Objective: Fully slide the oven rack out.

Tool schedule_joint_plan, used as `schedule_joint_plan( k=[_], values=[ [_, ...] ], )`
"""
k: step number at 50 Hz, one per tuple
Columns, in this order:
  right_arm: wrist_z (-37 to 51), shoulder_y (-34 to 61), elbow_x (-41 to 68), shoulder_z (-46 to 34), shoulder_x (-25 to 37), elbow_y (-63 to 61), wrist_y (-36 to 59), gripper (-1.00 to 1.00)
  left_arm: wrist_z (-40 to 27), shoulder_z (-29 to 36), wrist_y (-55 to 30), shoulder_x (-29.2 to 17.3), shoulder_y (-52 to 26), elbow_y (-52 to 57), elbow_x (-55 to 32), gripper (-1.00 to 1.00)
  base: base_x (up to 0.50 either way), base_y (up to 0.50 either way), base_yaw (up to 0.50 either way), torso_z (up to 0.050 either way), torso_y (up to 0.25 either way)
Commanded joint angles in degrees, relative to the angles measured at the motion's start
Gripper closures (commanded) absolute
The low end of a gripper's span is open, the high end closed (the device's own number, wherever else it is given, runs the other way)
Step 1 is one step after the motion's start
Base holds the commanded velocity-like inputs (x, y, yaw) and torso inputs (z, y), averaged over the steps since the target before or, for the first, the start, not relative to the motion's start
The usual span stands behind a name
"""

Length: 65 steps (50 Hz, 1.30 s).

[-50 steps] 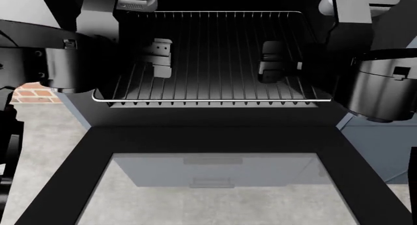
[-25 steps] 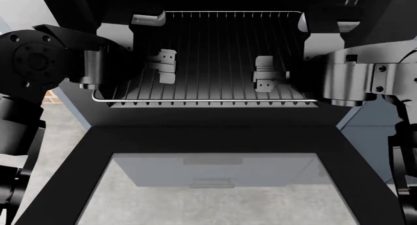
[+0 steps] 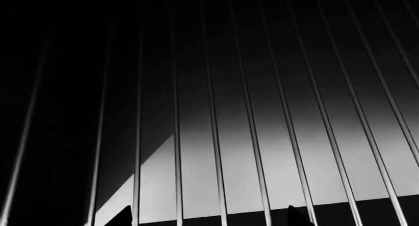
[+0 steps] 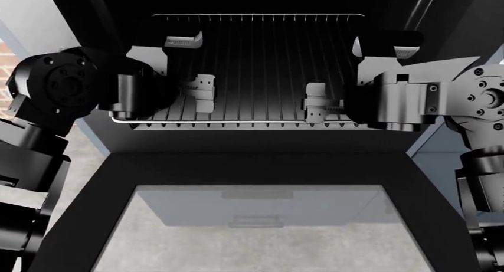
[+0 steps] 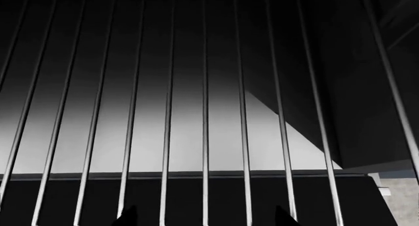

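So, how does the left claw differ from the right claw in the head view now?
The left claw sits over the oven rack's left half and slightly deeper in; the right claw sits over its right half, nearer the front bar. Both reach inward from the sides, above the rods. Whether either grips a rod is unclear.

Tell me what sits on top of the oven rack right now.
Both grippers are over the oven rack: the left gripper and the right gripper, near its front edge. Nothing else shows on the rods. Whether fingertips touch or hook the wires cannot be seen.
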Motion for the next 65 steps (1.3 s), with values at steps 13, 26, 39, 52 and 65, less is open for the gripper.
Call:
schedule_joint_plan(
  k=[13,26,39,52,65],
  values=[
    [2.1,-5.7,3.0,0.0,1.3,-0.7,-0.1,-1.0,-1.9,0.7,-1.2,-1.2,7.1,-0.3,-3.0,-1.0,0.0,0.0,0.0,0.0,-0.008],
    [11.0,-9.2,15.5,-0.7,3.7,-2.6,6.5,-1.0,-8.8,1.6,-9.9,-3.5,9.9,4.7,-8.5,-1.0,0.0,0.0,0.0,0.0,-0.013],
    [20.7,-14.7,29.7,-2.7,8.3,-7.7,6.3,-1.0,-13.8,1.2,-15.6,-5.0,12.0,7.1,-15.4,-1.0,0.0,0.0,0.0,0.0,-0.014],
    [31.2,-18.7,48.1,-8.2,16.4,-19.1,-2.2,-1.0,-35.9,1.7,-18.6,-11.2,17.0,12.7,-40.9,-1.0,0.0,0.0,0.0,0.0,-0.015],
    [31.0,-23.3,57.0,-13.5,27.1,-36.2,-14.2,-1.0,-49.2,9.2,-12.7,-20.9,18.8,22.6,-61.1,-1.0,0.0,0.0,0.0,0.0,-0.017]
  ],
)
